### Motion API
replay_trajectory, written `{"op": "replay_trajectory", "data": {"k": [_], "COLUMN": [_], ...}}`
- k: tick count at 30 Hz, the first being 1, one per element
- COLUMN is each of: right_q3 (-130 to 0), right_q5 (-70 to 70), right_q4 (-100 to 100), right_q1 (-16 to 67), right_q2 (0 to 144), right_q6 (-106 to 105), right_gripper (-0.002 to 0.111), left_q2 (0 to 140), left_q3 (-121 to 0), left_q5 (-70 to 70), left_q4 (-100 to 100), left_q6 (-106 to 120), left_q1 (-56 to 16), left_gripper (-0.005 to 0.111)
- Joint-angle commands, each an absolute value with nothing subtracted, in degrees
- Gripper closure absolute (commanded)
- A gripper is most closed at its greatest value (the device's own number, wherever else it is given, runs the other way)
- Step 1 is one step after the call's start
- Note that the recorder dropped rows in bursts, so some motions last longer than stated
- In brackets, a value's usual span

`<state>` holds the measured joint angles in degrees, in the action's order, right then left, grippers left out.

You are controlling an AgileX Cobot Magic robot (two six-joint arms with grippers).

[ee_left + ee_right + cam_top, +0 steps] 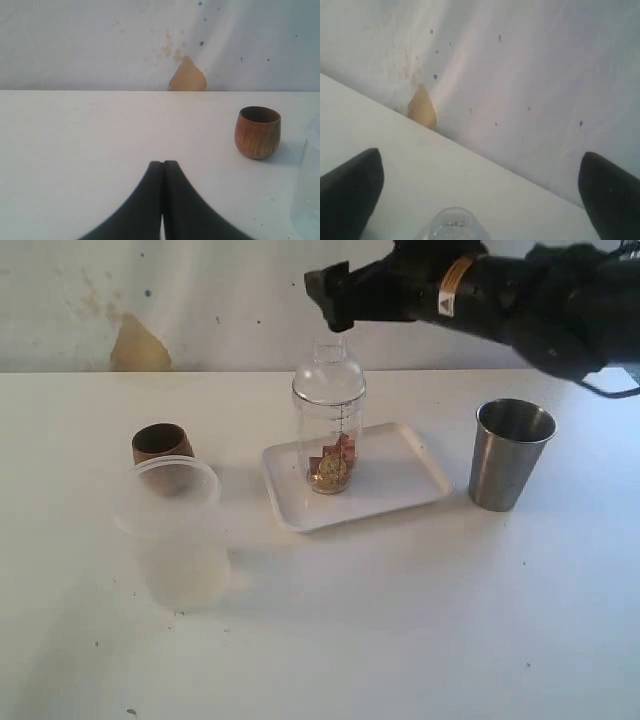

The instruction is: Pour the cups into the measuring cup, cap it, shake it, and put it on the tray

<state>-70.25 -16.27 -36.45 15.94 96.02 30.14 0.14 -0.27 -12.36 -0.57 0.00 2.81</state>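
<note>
Left pincer (163,162) of mine was pressed shut, the grained, round-bellied wooden cup (257,131) apart ahead. Clear capped measuring cup (328,430) stood on the white tray (410,475); my right pincer (480,165) gaped wide at its 12 o'clock, brushed-steel tumbler (510,453) at 3 o'clock.

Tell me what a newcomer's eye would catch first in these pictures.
The capped measuring cup stands upright on the white tray, brown and golden bits at its bottom. The right gripper hangs open just above its cap. The steel tumbler stands right of the tray; the wooden cup and a frosted plastic cup stand left.
</note>
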Motion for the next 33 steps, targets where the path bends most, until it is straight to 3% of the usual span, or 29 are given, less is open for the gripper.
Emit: {"op": "replay_trajectory", "data": {"k": [1,3,9,33], "right_q3": [-70.3,-68.6,-62.5,-35.7], "right_q5": [-9.0,-10.0,-10.4,0.0], "right_q4": [-39.5,-39.6,-39.6,-39.0], "right_q1": [17.3,17.3,17.3,17.3], "right_q2": [88.6,85.8,78.5,31.2], "right_q6": [42.2,42.8,42.7,53.4], "right_gripper": [0.021,0.036,0.106,0.108], "left_q2": [0.0,0.0,0.0,0.0], "left_q3": [0.0,0.0,0.0,0.0], "left_q5": [-11.7,-11.7,-11.7,-11.7], "left_q4": [-0.4,-0.4,-0.4,-0.4], "left_q6": [0.0,0.0,0.0,0.0], "left_q1": [2.7,2.7,2.7,2.7], "left_gripper": [0.107,0.107,0.107,0.107]}}
